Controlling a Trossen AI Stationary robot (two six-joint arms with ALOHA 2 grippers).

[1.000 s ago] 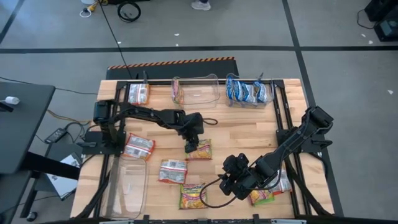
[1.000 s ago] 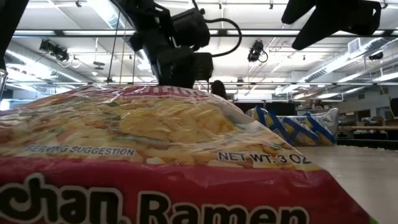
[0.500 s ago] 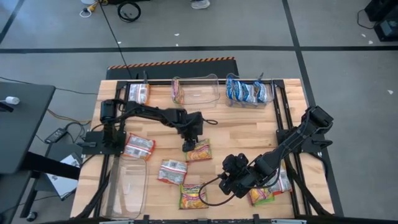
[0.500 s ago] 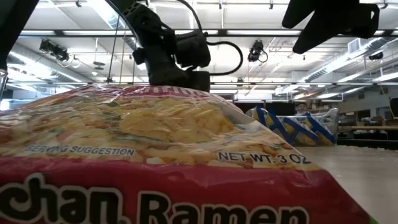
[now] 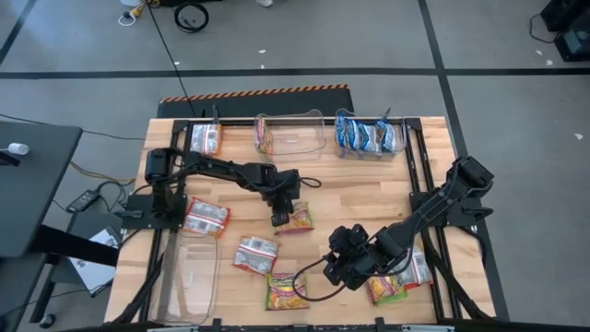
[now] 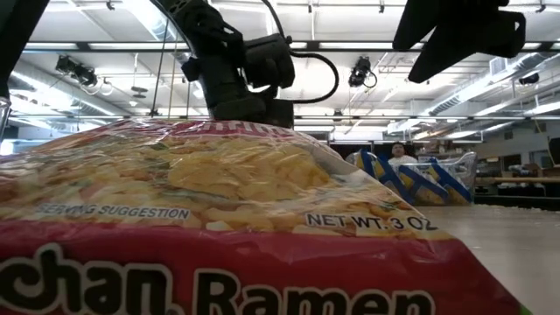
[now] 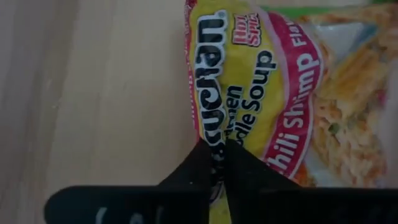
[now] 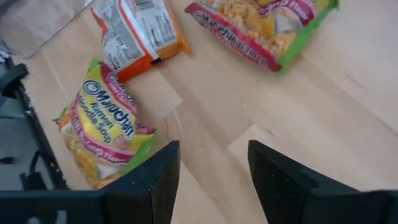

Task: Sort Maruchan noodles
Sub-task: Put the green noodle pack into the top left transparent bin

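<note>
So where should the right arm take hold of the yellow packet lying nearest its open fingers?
Probably by one short crimped end of the yellow packet, coming down from above. It lies flat on the table, so only its thin sealed edges fit between the right gripper fingers.

Left arm: your reach runs from the table's left edge to mid-table.
Left gripper (image 5: 280, 218): pointed down, your 2 fingers (image 7: 205, 165) pinched together.
Right arm: stretched low from the right edge.
Right gripper (image 5: 337, 267): your fingers (image 8: 277, 176) spread apart.
</note>
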